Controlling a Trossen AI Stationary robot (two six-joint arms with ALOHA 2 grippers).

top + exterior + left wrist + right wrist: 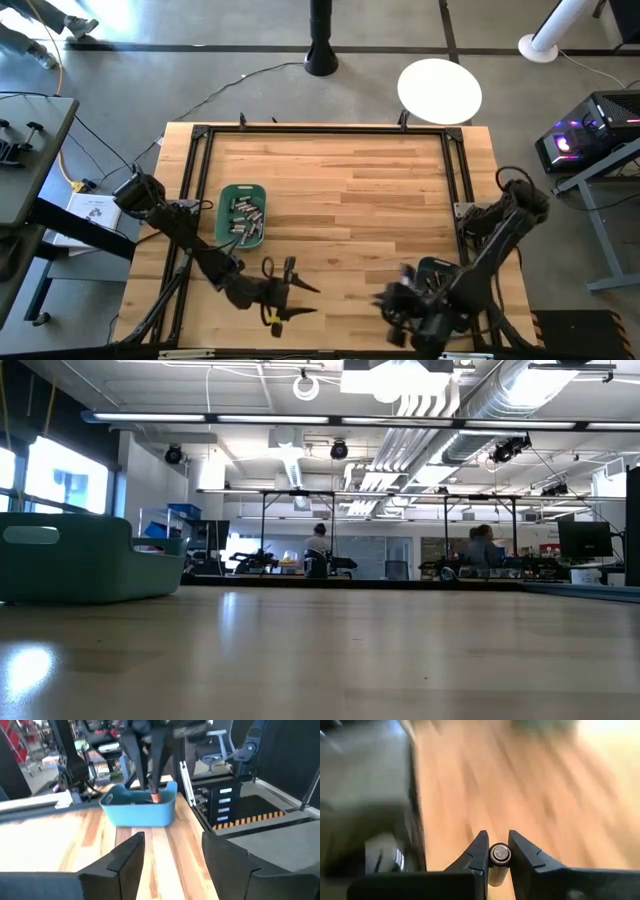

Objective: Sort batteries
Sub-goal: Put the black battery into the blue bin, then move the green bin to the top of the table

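My right gripper (498, 842) is shut on one small battery (499, 854), raised above the table near its front edge. In the high view it hangs just left of the right teal bin (441, 268). The left wrist view shows those fingers in front of that bin (142, 810) with a copper-coloured end (155, 797) at their tips. My left gripper (312, 300) stands open near the front edge, pointing toward the right bin, with nothing between its fingers (131, 851). The left teal bin (242, 215) holds several batteries (246, 218). My right gripper pinches the battery by its round sides (492, 856) between the two fingertips. One flat end of the battery (499, 853) faces the wrist camera. The battery is lifted clear of the table; the fingers slant down from the table's right side.
A dark frame (455, 170) runs around the wooden tabletop. Bare wood (350, 200) lies between the two bins. The low view shows only the left bin (70, 560) at table height, with people far off in the room behind.
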